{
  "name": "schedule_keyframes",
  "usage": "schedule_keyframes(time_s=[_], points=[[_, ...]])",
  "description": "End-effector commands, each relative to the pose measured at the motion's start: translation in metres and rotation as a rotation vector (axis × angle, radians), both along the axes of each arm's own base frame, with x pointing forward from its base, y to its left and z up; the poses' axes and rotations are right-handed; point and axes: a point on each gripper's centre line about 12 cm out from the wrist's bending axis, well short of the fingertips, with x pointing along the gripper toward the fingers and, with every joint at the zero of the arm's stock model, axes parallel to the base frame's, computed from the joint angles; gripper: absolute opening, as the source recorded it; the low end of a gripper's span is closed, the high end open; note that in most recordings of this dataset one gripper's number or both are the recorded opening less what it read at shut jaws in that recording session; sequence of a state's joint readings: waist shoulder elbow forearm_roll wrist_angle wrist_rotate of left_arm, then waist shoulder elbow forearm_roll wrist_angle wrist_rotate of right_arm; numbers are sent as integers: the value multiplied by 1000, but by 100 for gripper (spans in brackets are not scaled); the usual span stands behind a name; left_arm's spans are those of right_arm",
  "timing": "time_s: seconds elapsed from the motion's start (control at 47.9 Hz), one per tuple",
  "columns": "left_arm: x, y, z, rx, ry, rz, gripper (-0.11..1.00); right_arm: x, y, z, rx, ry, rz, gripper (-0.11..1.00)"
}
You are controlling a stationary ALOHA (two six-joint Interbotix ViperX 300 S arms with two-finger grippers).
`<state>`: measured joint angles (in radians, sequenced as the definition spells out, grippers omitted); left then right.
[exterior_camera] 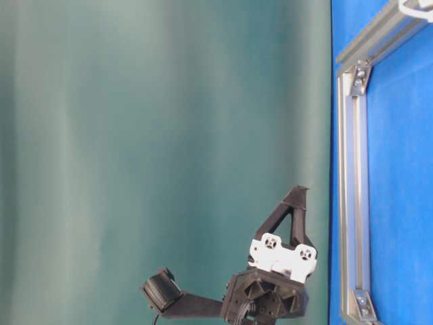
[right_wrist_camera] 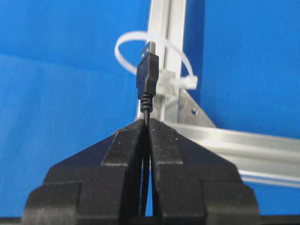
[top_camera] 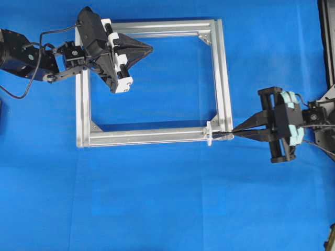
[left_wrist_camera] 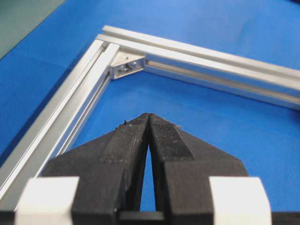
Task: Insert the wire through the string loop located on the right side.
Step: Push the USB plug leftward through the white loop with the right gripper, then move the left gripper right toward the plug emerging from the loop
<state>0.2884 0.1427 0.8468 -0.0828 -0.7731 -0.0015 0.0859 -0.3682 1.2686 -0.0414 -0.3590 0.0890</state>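
Right hand (right_wrist_camera: 146,124) pinching wire (right_wrist_camera: 148,77) at string loop (right_wrist_camera: 154,56) (plug tip inside); left hand (left_wrist_camera: 148,117) pressed together.

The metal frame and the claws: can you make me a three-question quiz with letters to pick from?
1. Where is the white loop?
A. on the frame, near the right claw
B. lying on the cloth by itself
C. inside the left claw

2. What colour is the cloth under the frame?
A. red
B. blue
C. yellow

3. What is the right claw doing?
A. wide open
B. shut on nothing
C. shut on the wire

Answers:
1. A, the loop is tied to the frame bar just ahead of the right claw.
2. B, blue shows all around the frame.
3. C, the wire's plug sticks out from its closed tips.
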Motion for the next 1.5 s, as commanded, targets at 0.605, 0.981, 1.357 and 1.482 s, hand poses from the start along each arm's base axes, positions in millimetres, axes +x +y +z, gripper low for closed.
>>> schedule_keyframes(time_s=[0.605, 0.981, 1.357, 1.482], points=[[1, 1, 15, 15, -45, 1, -2, 58, 4, -1, 5, -7, -5, -3], [4, -12, 13, 5, -44, -32, -2, 57, 4, -1, 5, -7, -5, -3], [12, -85, 7, -17, -23, -225, -2, 58, 4, 0, 5, -9, -5, -3], [10, -113, 4, -46, -16, -292, -2, 58, 4, -1, 5, -7, -5, -3]])
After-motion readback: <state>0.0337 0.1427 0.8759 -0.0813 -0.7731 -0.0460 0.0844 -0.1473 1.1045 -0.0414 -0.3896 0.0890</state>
